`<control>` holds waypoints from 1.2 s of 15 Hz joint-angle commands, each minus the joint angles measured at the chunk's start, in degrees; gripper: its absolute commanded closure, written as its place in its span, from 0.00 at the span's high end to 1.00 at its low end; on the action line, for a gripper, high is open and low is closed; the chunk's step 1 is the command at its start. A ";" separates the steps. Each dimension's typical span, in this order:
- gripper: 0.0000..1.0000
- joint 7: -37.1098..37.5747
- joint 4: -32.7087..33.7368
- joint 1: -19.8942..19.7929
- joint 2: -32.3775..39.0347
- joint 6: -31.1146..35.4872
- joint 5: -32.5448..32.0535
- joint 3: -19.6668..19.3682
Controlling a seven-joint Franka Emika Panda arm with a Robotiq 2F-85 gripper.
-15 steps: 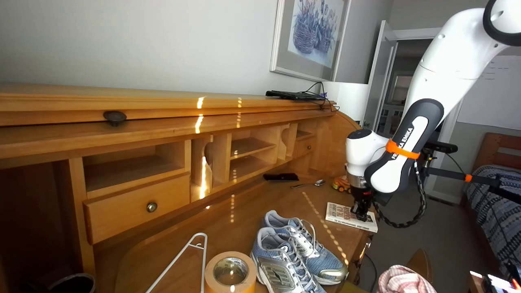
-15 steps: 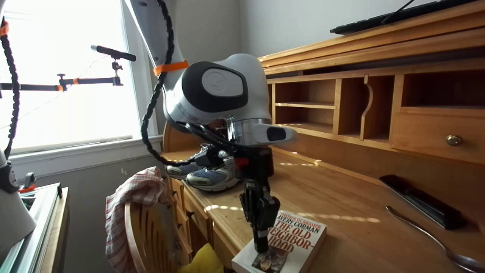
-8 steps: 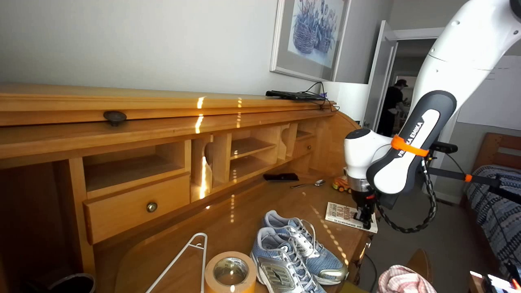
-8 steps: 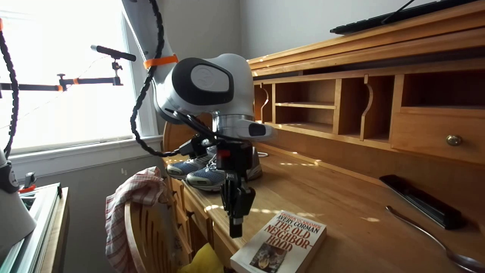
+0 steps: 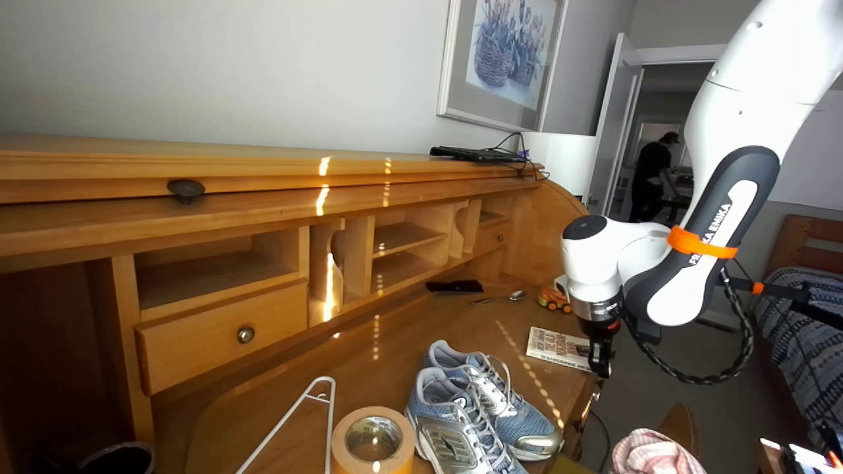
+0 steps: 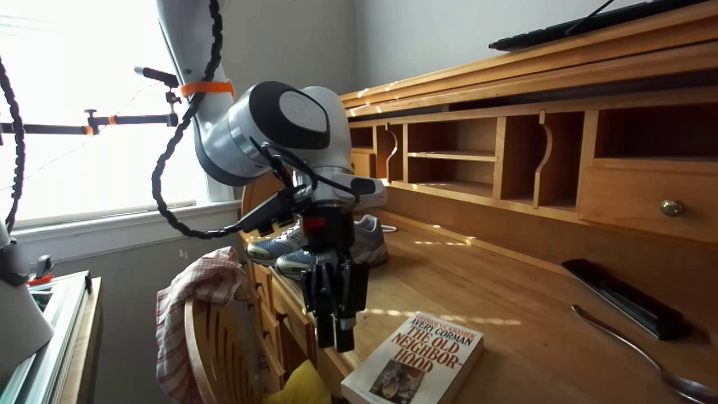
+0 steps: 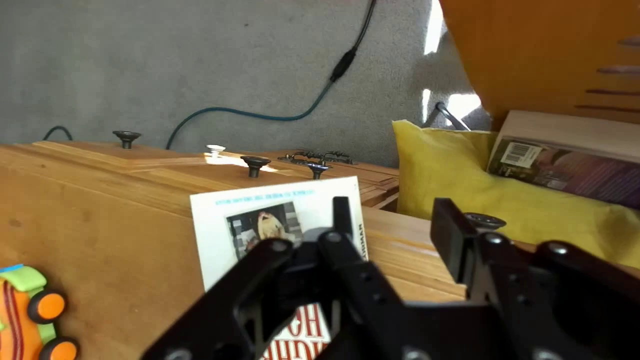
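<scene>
Paperback book (image 6: 415, 359) flat on wooden desk (image 6: 482, 280), black gripper (image 7: 392, 222) near it, released, 2 jaws partway apart.

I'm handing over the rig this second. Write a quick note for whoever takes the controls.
Gripper: jaws apart, nothing between them, hanging close to the book.
Things: the book lies flat on the desk, cover up, near the front edge; sneakers and a toy vehicle are on the desk too.
Done: the book rests free of the jaws.
Left: if the book is to be lifted, a grasp would likely have to come first.
</scene>
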 commanded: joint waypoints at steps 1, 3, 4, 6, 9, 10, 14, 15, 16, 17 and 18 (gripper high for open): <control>0.80 7.06 -2.25 0.87 -2.00 -1.29 -11.62 -1.01; 0.93 12.92 -1.90 0.52 -1.52 -1.04 -19.87 -0.98; 0.99 15.21 -1.91 -0.06 -1.51 -1.35 -23.17 -0.37; 1.00 21.45 -1.60 2.47 -0.48 -0.90 -30.26 -3.06; 1.00 30.56 -1.15 2.75 0.90 -1.88 -39.03 -3.90; 1.00 33.48 -1.20 2.81 1.38 -2.48 -41.51 -4.15; 1.00 41.42 -1.61 2.50 2.90 -5.42 -45.04 -3.81; 1.00 42.80 -1.52 -3.87 2.05 -8.32 -46.41 2.63; 1.00 44.21 -1.43 -4.67 2.58 -9.24 -46.75 3.66; 1.00 46.00 -1.25 -5.88 3.11 -10.32 -47.48 5.23; 1.00 47.62 -0.87 -7.00 3.68 -11.11 -48.30 6.62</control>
